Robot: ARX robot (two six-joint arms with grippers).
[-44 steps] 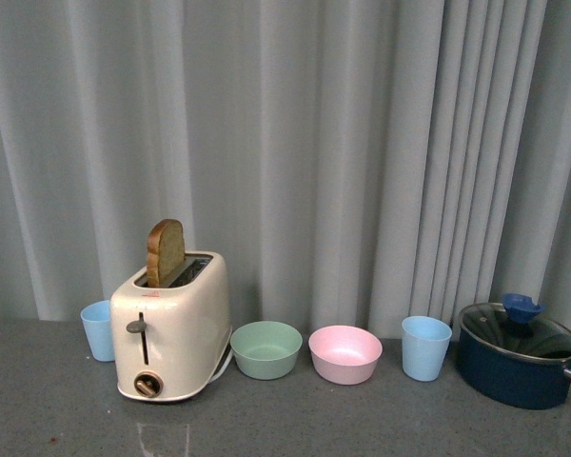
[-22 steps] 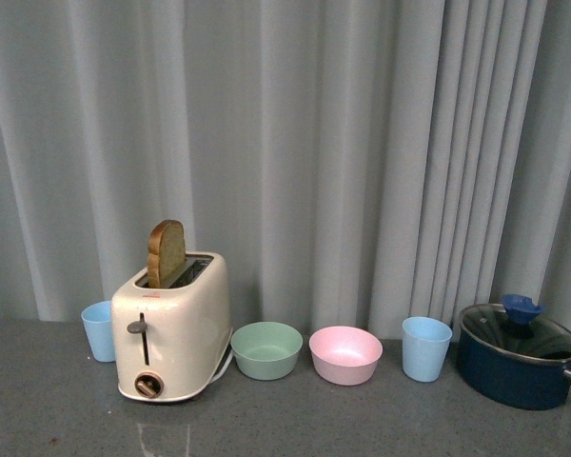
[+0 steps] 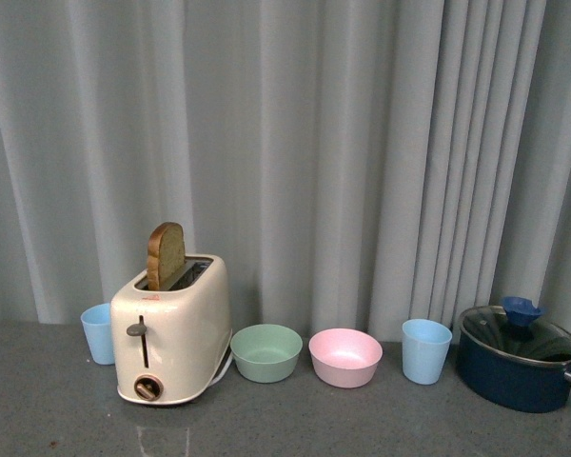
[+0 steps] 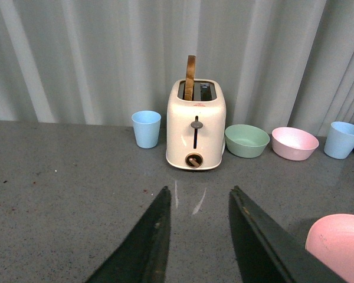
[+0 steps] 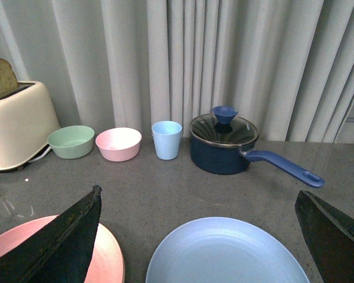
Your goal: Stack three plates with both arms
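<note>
Pre-grasp, nothing stacked yet. Right gripper [image 5: 197, 197] jaws wide apart over blue plate [image 5: 224, 253]; pink plate [image 5: 109, 259] at its 9 o'clock. Left gripper [image 4: 196, 194] apart, empty. Next, my guess: lower, pinch a rim. Third plate unseen.

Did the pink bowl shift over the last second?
No. The pink bowl still sits between the green bowl and the blue cup next to it, gaps unchanged.

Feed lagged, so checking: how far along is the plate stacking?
Done: nothing; the pink plate and blue plate lie side by side, unstacked. In hand: nothing; left hand and right hand are open and empty. Left: all the stacking, and a third plate is not in view.
</note>
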